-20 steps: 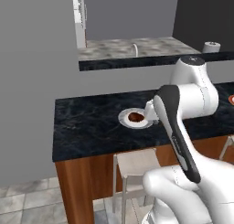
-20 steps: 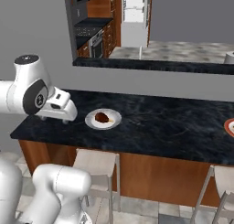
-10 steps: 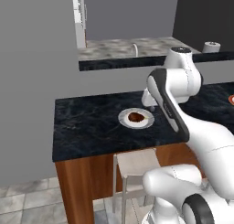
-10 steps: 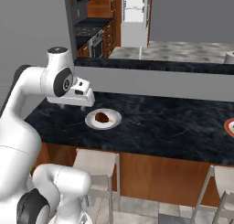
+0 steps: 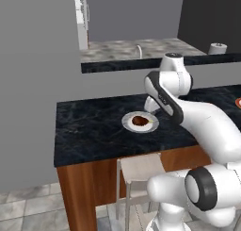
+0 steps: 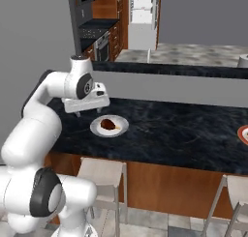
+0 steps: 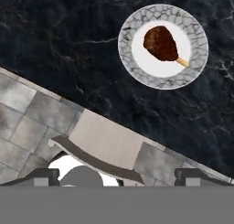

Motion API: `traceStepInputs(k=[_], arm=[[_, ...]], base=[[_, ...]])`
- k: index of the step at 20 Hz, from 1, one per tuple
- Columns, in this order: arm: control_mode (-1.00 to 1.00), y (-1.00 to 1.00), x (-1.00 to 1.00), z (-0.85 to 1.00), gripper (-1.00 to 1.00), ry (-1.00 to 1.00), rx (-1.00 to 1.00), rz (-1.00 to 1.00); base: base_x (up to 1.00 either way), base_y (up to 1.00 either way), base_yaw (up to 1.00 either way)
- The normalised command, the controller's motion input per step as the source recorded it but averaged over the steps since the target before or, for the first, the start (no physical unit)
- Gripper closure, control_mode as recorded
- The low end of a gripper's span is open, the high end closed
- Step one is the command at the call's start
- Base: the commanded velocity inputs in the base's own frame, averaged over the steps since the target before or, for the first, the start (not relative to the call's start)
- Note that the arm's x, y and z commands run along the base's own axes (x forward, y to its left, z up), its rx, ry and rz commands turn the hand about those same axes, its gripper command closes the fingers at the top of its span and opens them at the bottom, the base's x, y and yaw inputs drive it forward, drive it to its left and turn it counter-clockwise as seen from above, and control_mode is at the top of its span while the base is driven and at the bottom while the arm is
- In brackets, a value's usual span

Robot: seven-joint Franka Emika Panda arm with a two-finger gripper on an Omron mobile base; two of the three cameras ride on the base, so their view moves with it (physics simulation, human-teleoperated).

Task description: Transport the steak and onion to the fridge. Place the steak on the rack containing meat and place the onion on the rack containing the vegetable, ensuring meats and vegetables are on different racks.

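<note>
Fingers [image 7: 118, 175] sit spread wide at the bottom corners of the hand view, holding nothing. Upper right of that frame, the steak [image 7: 160, 43] lies on a grey-rimmed plate [image 7: 198, 63] on the dark marbled worktop [image 7: 59, 49].

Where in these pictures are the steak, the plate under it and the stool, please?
steak [image 7: 160, 43], hand view, middle of the dark meat.
plate [image 7: 133, 30], hand view, grey patterned rim.
stool [image 7: 105, 144], hand view, pale seat top.
</note>
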Motion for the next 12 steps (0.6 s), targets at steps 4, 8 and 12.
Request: traceStepInputs(k=[4,8,12], arm=[[-1.0,0.0,0.67,-0.39,-1.0,0.07,-0.19,0.41],[-1.0,0.0,0.67,-0.22,-1.0,0.13,-0.11,0.17],[-1.0,0.0,0.28,-0.23,-1.0,0.1,-0.01,0.04]], base=[[0.0,0.0,0.0],[0.0,0.0,0.0],[0.0,0.0,0.0]])
